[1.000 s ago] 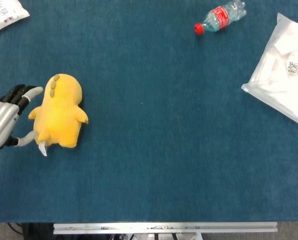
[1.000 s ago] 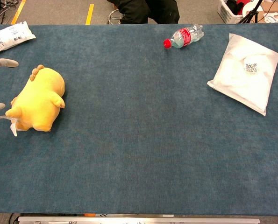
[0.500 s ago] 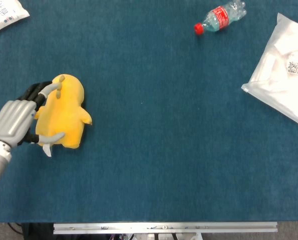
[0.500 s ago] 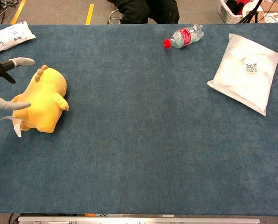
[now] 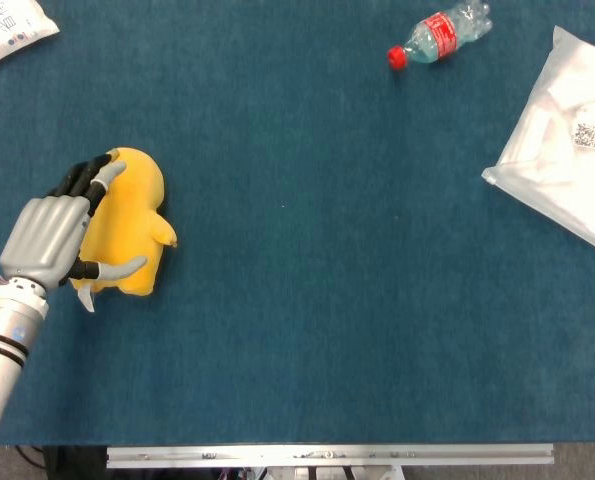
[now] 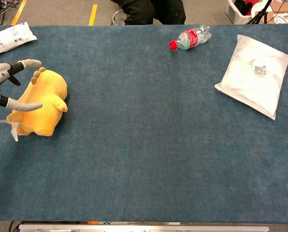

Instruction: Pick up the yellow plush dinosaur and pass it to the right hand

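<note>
Dinosaur (image 5: 127,225) lies on the tabletop (image 5: 327,300) near its left edge, yellow, spine bumps toward the far side, white tag sticking out at its near-left end. Left hand (image 5: 52,235) is open over the dinosaur's left side: fingers (image 5: 97,180) reach over the head end, thumb (image 5: 117,268) reaches across the lower body. Chest view shows the same: left hand (image 6: 3,82) reaches over the dinosaur (image 6: 42,104) from the left, a finger above and the thumb across the front; the dinosaur rests on the tabletop (image 6: 144,159). Grasp is not closed around it, and it is not lifted. Right hand is out of both views. Bottle (image 5: 439,35) with red cap lies near the far edge, right of centre. White bag (image 5: 567,135) sits at the right edge. Printed pouch (image 5: 7,30) at the far-left corner.
</note>
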You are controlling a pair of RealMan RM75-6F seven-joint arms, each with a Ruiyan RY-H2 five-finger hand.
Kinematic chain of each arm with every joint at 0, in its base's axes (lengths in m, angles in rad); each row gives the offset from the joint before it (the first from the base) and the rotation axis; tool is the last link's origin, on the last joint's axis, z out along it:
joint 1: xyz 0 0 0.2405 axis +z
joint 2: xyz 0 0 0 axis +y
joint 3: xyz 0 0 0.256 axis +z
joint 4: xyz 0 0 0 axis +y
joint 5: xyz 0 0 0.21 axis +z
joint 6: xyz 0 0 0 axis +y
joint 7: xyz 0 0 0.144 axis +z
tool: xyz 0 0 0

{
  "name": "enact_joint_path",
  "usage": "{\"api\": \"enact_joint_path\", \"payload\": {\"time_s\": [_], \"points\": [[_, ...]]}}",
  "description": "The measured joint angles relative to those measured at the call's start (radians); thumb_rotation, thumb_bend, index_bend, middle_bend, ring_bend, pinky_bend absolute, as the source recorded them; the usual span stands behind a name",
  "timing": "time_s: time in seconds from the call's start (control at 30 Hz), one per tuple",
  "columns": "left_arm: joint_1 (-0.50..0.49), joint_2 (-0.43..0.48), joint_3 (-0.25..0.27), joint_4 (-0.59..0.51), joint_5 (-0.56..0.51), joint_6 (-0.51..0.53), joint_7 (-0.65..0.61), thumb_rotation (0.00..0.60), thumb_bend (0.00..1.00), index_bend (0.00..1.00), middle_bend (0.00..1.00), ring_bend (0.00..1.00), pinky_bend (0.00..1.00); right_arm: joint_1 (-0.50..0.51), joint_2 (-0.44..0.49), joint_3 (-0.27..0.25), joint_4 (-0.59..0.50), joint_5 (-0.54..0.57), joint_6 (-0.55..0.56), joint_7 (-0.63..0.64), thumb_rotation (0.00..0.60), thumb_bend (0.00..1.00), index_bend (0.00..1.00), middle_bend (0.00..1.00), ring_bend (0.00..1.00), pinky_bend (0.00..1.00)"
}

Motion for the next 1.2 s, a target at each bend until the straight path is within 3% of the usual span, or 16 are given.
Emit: {"api": "enact_joint_path", "payload": {"time_s": [0.23,0.43,0.57,0.73,1.03,1.2], "points": [[0.002,-0.059,0.027,-0.054,-0.162,0.080,0.152,0.391,0.14,0.00,0.00,0.00,0.25,0.002,0.000,-0.003,-0.004,-0.006,-0.002,0.000,0.600,0.05,0.36,0.37,0.30,0.34],[0.003,-0.111,0.048,-0.044,-0.206,0.107,0.197,0.396,0.13,0.00,0.00,0.00,0.25,0.000,0.010,-0.003,-0.020,-0.007,0.004,-0.009,0.600,0.05,0.36,0.37,0.30,0.34],[-0.002,-0.142,0.044,-0.011,-0.218,0.127,0.215,0.504,0.13,0.00,0.00,0.00,0.25,-0.002,0.018,-0.001,-0.032,-0.007,0.012,-0.019,0.600,0.05,0.36,0.37,0.30,0.34],[-0.017,-0.176,0.032,0.051,-0.223,0.127,0.230,0.594,0.13,0.00,0.00,0.00,0.25,-0.005,0.021,-0.001,-0.042,-0.006,0.016,-0.026,0.600,0.05,0.36,0.37,0.30,0.34],[-0.060,-0.216,-0.009,0.204,-0.230,0.118,0.261,0.600,0.13,0.00,0.00,0.00,0.25,-0.012,0.030,0.001,-0.058,-0.003,0.029,-0.042,0.600,0.05,0.36,0.37,0.30,0.34],[-0.068,-0.201,-0.030,0.235,-0.256,0.121,0.268,0.600,0.13,0.00,0.00,0.00,0.25,-0.014,0.033,0.001,-0.069,-0.001,0.031,-0.050,0.600,0.05,0.36,0.37,0.30,0.34]]}}
